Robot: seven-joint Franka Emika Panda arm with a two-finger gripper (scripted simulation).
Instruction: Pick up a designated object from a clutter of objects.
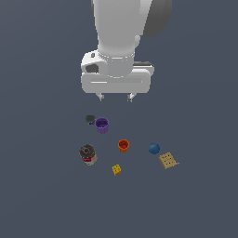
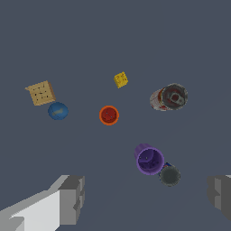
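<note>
Yellow dotted cube (image 1: 116, 169) sits nearest in the exterior view, apart from the rest. Behind it a loose row: red-labelled can (image 1: 88, 155) toward the exterior view's left, orange cup (image 1: 123, 145) in the middle, blue ball (image 1: 154, 148) and tan cracker-like square (image 1: 168, 160) toward the exterior view's right. Orange cup stands upright, rim up, touching nothing, bare floor on all sides. Farther back, purple cup (image 1: 102, 125) with a dark small cup (image 1: 90, 119) just beside it, possibly touching. Farthest and highest, the gripper (image 1: 115, 97) hangs over the floor behind the purple cup, fingers spread wide, nothing between them.

Risks, as I judge them: the gripper is not over the orange cup. A straight descent from here would land nearer the purple cup, the wrong pick. The tapered ribbed wall could slip out of a low pinch. A wide approach could nudge the ball, and it would roll.

Hard to read: wrist view cuts off both fingers (image 2: 72, 200) at the frame edge. Can label blurred. Contact between the 2 rear cups unclear.
</note>
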